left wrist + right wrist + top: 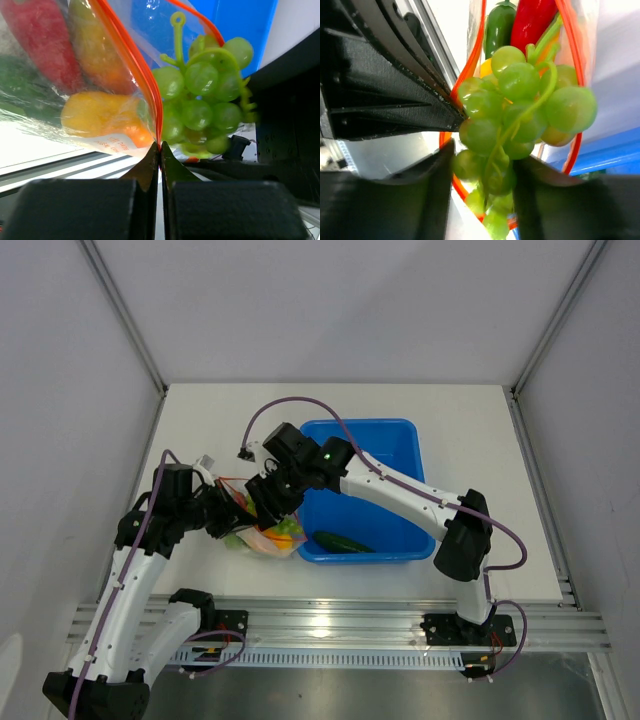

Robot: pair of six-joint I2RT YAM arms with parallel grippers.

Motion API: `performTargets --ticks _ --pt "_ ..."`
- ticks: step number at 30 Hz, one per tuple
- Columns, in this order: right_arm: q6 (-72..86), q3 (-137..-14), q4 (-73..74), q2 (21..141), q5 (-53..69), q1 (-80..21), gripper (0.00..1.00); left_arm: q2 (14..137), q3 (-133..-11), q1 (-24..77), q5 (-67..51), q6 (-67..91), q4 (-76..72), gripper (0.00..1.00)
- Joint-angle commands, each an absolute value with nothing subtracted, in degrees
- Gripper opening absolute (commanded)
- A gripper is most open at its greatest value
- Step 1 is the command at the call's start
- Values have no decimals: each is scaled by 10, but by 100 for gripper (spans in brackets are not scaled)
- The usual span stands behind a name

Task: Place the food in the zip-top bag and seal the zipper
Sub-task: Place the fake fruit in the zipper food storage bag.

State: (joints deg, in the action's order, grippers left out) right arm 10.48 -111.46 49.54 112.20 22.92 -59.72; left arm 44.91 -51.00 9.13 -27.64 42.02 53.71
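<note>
Green grapes point(520, 100) are the item in hand. The right gripper point(485, 172) has its two fingers part-closed round the lower bunch, gripping it, w/ the cluster hanging right at the mouth of the zip-top bag point(268, 538); can't tell if it's partly in yet. The bag is held just beside the near-left corner of the blue tub point(410, 435), btwn the two arms. The left gripper point(160, 150) is pinched fully together on the zipper point(132, 62) partway along one side of the mouth, holding that rim up. The strip loops open beyond it, so there's a gap, but a narrow one. Seen thru the plastic: red chili point(40, 45), orange-yellow fruits point(100, 112), plus a dark green piece point(497, 27). A long green vegetable point(343, 542) lies in the tub, so more to go, I reckon. To do this step well, IMO: push the bunch down past both orange strips before letting go, as the grapes look abt as wide as the opening and could catch on the lip or tip out. Left side should hold taut, not tug, since the film is floppy and the mouth could fold shut. Release only once most of the bunch is below the rim, then pull straight back so the fingers don't drag the strip.
</note>
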Motion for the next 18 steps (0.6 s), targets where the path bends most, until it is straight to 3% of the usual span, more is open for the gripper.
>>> performTargets --ticks 1,4,7,18 --pt "88 -1146 497 1128 232 -604 61 445 -516 91 -288 421 523 1" --pt "87 -1165 507 1128 222 -607 74 446 -516 91 -289 421 523 1" --pt "84 -1202 526 1121 210 -607 75 446 -516 91 -287 421 523 1" --pt "107 -1186 541 1090 172 -559 68 450 -525 91 -285 414 531 1"
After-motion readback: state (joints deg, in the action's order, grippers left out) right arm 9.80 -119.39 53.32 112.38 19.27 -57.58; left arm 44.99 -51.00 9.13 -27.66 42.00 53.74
